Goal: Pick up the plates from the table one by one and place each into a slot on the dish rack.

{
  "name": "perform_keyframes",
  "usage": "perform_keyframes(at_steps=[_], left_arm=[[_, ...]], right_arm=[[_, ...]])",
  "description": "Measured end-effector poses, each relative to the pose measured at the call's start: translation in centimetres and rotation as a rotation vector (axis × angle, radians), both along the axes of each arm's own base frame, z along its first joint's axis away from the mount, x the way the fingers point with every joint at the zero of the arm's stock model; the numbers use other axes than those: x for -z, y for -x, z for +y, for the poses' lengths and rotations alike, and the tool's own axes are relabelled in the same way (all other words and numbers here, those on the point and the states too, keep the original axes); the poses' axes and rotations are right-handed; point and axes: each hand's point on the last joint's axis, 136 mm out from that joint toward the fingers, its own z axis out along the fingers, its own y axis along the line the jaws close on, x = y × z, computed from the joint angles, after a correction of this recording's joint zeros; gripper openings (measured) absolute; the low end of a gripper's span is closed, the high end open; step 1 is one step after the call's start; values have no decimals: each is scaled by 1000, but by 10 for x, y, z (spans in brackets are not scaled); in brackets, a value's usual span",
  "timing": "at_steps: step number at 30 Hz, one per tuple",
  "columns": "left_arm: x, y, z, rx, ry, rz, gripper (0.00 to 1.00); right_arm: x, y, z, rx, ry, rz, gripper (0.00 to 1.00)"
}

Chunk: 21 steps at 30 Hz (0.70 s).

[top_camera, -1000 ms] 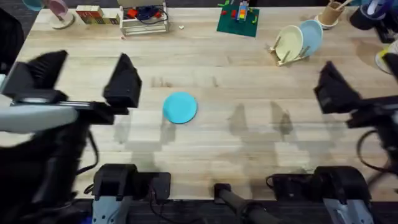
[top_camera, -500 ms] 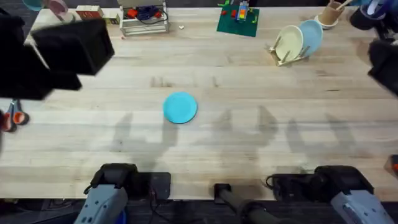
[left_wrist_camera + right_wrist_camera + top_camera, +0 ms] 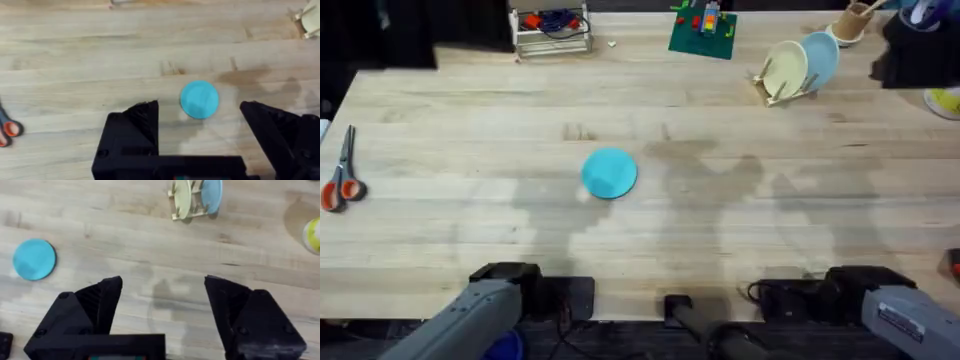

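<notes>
Scissors [image 3: 340,178] with orange handles lie at the left edge of the overhead view, apart from everything, so they have probably no part in this work. A little left of the centre the teal plate [image 3: 610,172] lies flat on the table [image 3: 470,230], with free wood on all sides, which should make it easy to reach from above. It is round, thin, of smooth plastic, and the table is pale planks with long seams.

At the upper right of the same view stands the dish rack [image 3: 775,88], small, of light wooden sticks. The cream plate [image 3: 786,68] and the light blue plate [image 3: 819,58] stand in it on edge, side by side, because the sticks keep them from falling. I judge the teal one is the last to go.

In the wrist views the left gripper [image 3: 200,130] has its black fingers wide apart and carries nothing, with the teal plate below between them. The right gripper [image 3: 162,312] is likewise spread wide and empty.
</notes>
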Motion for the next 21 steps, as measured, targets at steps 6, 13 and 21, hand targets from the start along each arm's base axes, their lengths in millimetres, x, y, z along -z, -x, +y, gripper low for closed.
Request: perform_keyframes(at_steps=[6, 13, 21], left_arm=[[19, -22, -4, 12, 21, 102, 993], [37, -29, -6, 16, 35, 200, 993], [47, -37, -7, 14, 42, 250, 413]], right_arm=[[16, -17, 0, -1, -2, 75, 992], [19, -20, 0, -1, -3, 90, 992], [19, -20, 0, -1, -3, 89, 991]])
